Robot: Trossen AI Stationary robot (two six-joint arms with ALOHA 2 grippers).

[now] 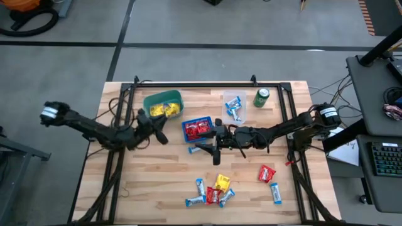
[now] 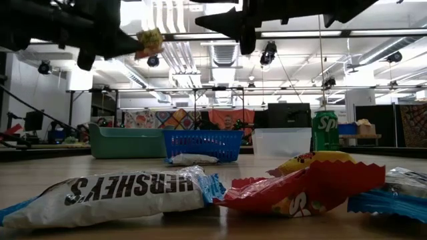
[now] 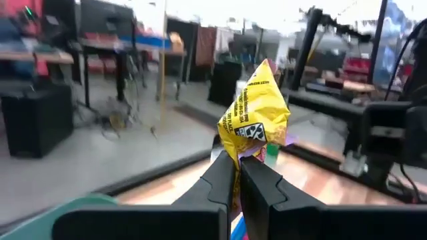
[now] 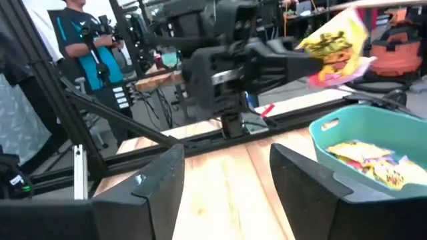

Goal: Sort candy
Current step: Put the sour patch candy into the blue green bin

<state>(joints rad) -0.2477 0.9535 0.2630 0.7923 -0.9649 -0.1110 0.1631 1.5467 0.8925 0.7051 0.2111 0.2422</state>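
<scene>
The wooden table point(image 1: 157, 182) carries 3 baskets: green point(image 1: 162, 100), blue point(image 1: 196, 129) and clear point(image 1: 233, 107), plus 1 green can point(image 1: 261, 97). Near the front edge lie about 7 loose candies point(image 1: 213, 191). The left gripper point(image 3: 237, 175) pinches 1 yellow candy point(image 3: 257, 113) with jaws pressed together, raised beside the green basket. The right gripper point(image 4: 227, 173), jaws half open, holds nothing beside the blue basket.

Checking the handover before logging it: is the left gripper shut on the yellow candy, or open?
Shut on it: in the left wrist view the left gripper pinches the yellow candy between closed fingers, the wrapper standing up above them.
</scene>
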